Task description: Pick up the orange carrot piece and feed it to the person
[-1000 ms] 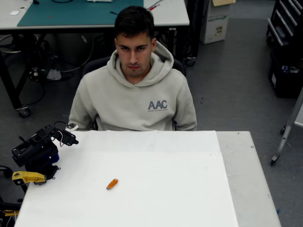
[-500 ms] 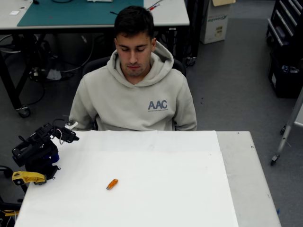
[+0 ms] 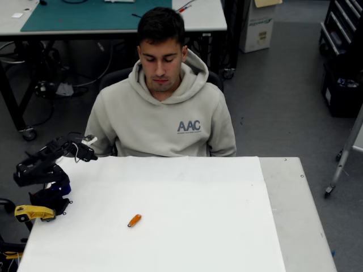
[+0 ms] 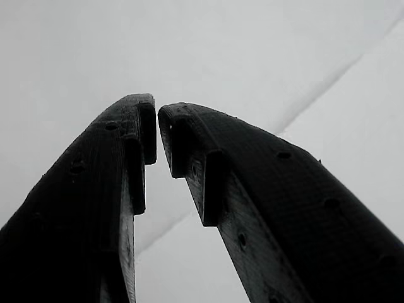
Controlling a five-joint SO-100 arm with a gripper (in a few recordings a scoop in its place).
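Orange carrot piece (image 3: 134, 220), stubby with rounded ends, lies on the white table (image 3: 187, 226), well apart from the clenched, empty end effector (image 3: 91, 152).

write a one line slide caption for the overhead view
Black robot arm's gripper at white table edge, small orange carrot piece untouched, beige-hoodie person seated behind.

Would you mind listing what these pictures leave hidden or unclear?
- The person's hands and lap: overhead view, hidden behind the table's far edge.
- The orange carrot piece: overhead view, too small to show surface detail.
- The hand's rear: wrist view, cut off by the bottom edge; its fingertips nearly meet, nothing between.
- The arm's base: overhead view, partly masked by a yellow clamp.
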